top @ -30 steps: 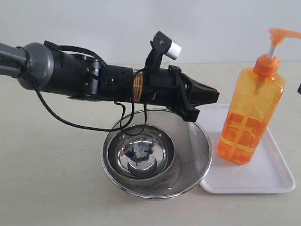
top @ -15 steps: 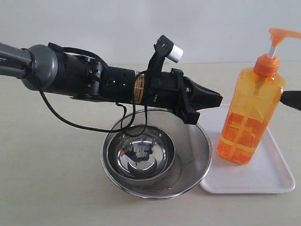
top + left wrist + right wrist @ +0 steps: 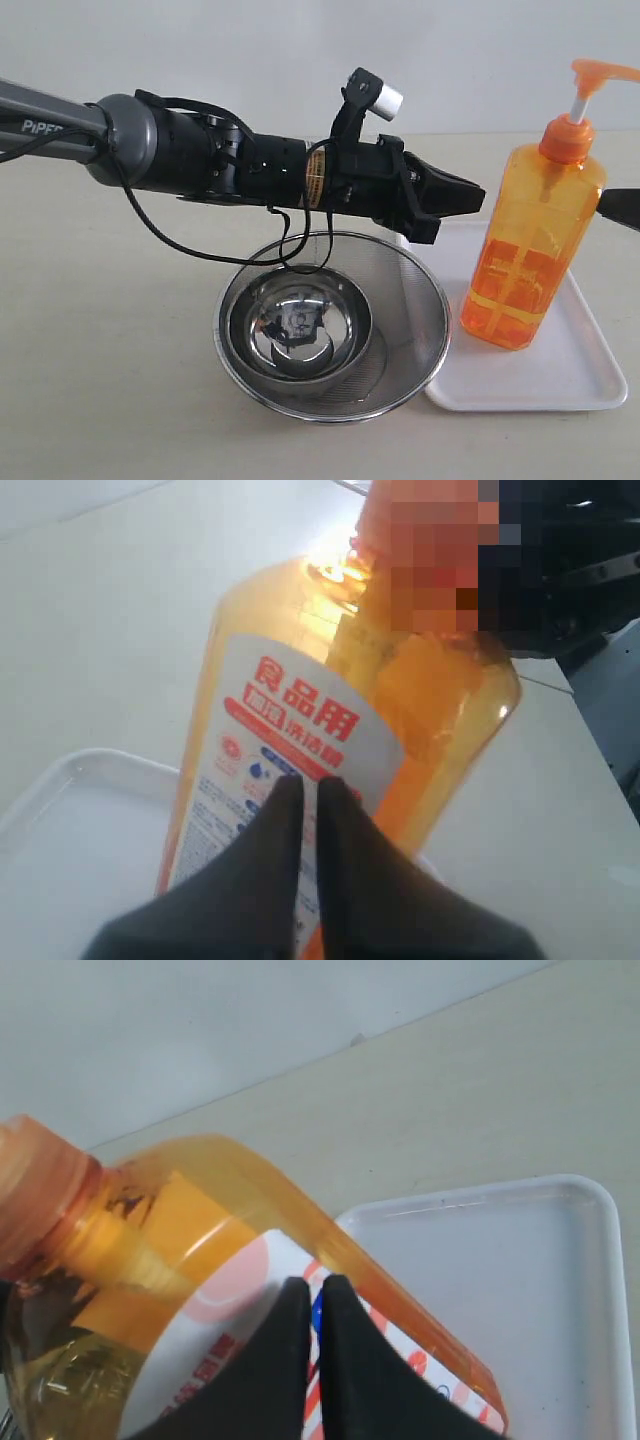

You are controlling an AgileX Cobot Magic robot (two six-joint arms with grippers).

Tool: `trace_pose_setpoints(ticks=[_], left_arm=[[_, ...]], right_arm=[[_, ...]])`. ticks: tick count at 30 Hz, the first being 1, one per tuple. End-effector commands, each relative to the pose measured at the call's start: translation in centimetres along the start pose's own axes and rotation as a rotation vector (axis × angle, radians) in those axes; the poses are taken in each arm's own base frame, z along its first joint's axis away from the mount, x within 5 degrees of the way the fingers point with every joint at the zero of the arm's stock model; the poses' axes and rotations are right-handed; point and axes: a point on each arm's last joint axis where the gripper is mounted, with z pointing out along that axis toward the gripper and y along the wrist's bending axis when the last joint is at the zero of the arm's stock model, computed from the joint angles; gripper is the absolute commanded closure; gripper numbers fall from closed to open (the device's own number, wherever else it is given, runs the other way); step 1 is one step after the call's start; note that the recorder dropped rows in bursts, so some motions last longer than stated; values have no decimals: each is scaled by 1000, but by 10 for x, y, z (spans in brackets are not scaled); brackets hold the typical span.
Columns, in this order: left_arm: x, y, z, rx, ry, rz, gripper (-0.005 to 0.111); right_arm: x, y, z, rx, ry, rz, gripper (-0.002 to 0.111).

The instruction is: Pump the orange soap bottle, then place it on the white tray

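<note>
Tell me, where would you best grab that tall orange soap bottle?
Probably the straight middle of the orange soap bottle, coming level from the side: it stands upright on the white tray, its sides are flat, the pump stem is thin.

The exterior camera stands a little above the desk [image 3: 100, 400] and faces the wall [image 3: 200, 50]. The left wrist camera looks along the left tool [image 3: 310, 783], the right one along the right tool [image 3: 308, 1282], both very near the bottle [image 3: 530, 230]. All views share bottle and tray [image 3: 585, 385].
</note>
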Motion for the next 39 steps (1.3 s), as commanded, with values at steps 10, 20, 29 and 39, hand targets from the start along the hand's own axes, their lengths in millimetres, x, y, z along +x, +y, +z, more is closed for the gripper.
trace_pose_setpoints(ticks=[10, 20, 29, 39], left_arm=[[-2, 1, 3, 37, 8, -19, 102], [0, -1, 4, 46, 25, -4, 102], [0, -5, 4, 84, 29, -13, 102], [5, -25, 22, 102, 87, 15, 102]], right_arm=[[-23, -8, 1, 72, 8, -13, 108], [-14, 6, 12, -1, 89, -6, 108], [-13, 6, 16, 32, 89, -35, 108], [-33, 10, 18, 9, 85, -56, 108]])
